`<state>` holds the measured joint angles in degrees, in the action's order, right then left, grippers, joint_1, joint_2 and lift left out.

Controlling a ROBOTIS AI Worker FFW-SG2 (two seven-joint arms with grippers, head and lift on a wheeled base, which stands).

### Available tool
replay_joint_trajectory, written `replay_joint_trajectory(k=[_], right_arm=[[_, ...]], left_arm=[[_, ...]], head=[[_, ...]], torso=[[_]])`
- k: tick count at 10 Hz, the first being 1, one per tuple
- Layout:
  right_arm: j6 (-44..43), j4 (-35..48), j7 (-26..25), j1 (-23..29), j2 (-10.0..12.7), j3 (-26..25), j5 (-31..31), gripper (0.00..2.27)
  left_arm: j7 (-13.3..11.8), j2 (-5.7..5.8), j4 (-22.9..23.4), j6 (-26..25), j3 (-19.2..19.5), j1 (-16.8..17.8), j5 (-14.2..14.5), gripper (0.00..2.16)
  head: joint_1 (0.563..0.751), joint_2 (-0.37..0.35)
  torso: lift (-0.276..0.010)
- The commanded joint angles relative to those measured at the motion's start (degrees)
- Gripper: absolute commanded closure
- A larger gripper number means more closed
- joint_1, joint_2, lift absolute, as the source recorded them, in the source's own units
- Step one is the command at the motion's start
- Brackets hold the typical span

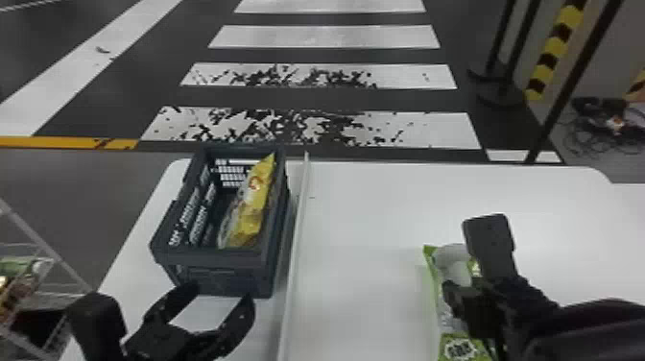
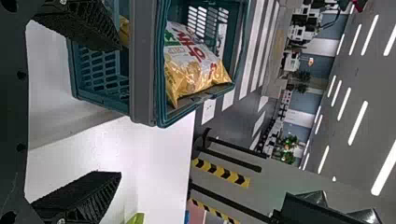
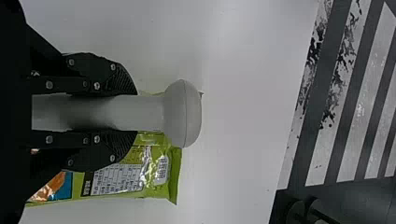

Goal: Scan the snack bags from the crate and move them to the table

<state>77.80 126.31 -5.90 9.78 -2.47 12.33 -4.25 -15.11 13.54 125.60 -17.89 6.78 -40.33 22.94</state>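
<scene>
White table (image 1: pixel 379 230) out front on a dark floor (image 1: pixel 326 98) with worn white crossing stripes (image 1: pixel 307 127), plus black-and-yellow striped posts (image 1: pixel 556 53) and a heap of tangled cables (image 1: pixel 595 125) off to the right. Also a wire rack (image 1: pixel 53 257) over at the left edge, with packets inside.

Dark crate (image 1: pixel 206 259) on the left part of the table, right beside a long raised white strip (image 1: pixel 292 249). Inside, a yellow and white snack bag (image 1: pixel 249 216), tilted up along the right-hand wall, well down below the rim at the near end. Rest of the crate floor partly hidden by the bag.

Left gripper (image 1: pixel 218 294) by the near end of the crate, fingers spread wide with nothing between them. Can't tell from these angles about any contact with the crate wall.

Right gripper (image 1: pixel 456 290) on the other side of the strip, closed around the handle of a pale grey scanner (image 3: pixel 182 114), one finger snug against each side. Rounded scanner head poking out past the fingertips, over a green snack bag (image 1: pixel 460 348). Bag lying flat on the table, printed panel up, partly covered by scanner and gripper. Can't say for sure about scanner and bag touching.
</scene>
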Motion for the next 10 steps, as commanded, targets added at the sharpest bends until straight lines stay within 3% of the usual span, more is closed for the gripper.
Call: replay_joint_trajectory(k=[1, 6, 10], right_arm=[[0.03, 0.08, 0.02, 0.24, 0.01, -0.03, 0.03, 2.24], [-0.67, 1.48, -0.07, 1.56, -0.08, -0.21, 0.12, 2.24], [-1.37, 8.52, -0.25, 4.63, -2.18, -5.48, 1.97, 2.24]], left_arm=[[-0.01, -0.09, 0.17, 0.0, -0.01, -0.1, 0.0, 0.03], [-0.01, -0.18, 0.53, 0.52, -0.1, -0.46, 0.0, 0.03], [-0.01, -0.18, 0.7, 0.52, -0.36, -0.46, -0.18, 0.03]], head=[[0.695, 0.059], [0.695, 0.058], [0.695, 0.025]], torso=[[-0.095], [-0.095], [-0.095]])
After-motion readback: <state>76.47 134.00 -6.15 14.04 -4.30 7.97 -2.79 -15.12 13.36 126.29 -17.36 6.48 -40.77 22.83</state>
